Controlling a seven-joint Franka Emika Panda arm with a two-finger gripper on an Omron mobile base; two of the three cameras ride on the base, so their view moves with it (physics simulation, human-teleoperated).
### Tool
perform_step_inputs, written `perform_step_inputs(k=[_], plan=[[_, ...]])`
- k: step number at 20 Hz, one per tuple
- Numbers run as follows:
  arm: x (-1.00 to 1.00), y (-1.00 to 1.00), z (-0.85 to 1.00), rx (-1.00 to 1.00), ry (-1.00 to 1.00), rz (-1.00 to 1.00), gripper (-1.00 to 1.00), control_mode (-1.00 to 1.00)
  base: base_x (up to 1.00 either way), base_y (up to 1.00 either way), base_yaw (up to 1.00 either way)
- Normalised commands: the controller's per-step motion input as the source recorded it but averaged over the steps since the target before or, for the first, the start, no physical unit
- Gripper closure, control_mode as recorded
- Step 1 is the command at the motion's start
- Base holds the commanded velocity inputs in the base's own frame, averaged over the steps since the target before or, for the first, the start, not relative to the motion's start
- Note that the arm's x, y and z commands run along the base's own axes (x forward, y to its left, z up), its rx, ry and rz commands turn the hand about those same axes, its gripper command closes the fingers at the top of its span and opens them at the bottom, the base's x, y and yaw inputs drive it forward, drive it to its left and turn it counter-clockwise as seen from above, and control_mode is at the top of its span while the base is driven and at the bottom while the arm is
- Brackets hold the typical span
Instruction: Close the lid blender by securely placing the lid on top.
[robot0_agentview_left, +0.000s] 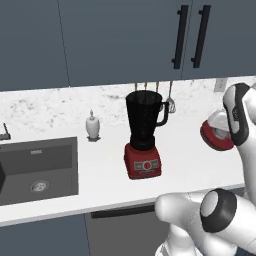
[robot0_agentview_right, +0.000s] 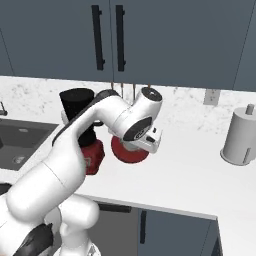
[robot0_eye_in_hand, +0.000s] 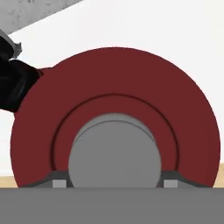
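Here, closest to the camera on the hand, the lid shows as a round red disc with a grey knob at its centre, and the two fingertips sit against the knob on either side, so the hand is pinching the lid by its knob. From the left base camera the lid hangs tilted, its red face turned partly sideways, above the white counter and clear of its surface, just in front of the arm's wrist. From the right base camera the same lid peeks out red below the white wrist, beside the blender's red base.

A little further along the counter, to the left of the lid in the left base view, stands the blender: a tall dark jar with a side handle on a red base with buttons. Its rim is uncovered, and the lid is apart from it, lower than the rim. Left of the blender stands a small white bottle, and beyond that a dark sink is set into the counter. Far to the right, in the right base view, a grey cylinder stands upright near the wall.
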Motion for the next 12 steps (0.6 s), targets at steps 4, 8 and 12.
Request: perform_step_inputs(k=[4,8,12], plan=[[-0.30,0.56,1.00,0.00,-0.23,0.00,1.00,-1.00,0.00,0.00,0.00],[-0.27,0.55,1.00,-0.01,-0.20,0.00,1.00,-1.00,0.00,0.00,0.00],[-0.29,0.53,1.00,-0.04,-0.20,0.00,1.00,-1.00,0.00,0.00,0.00]])
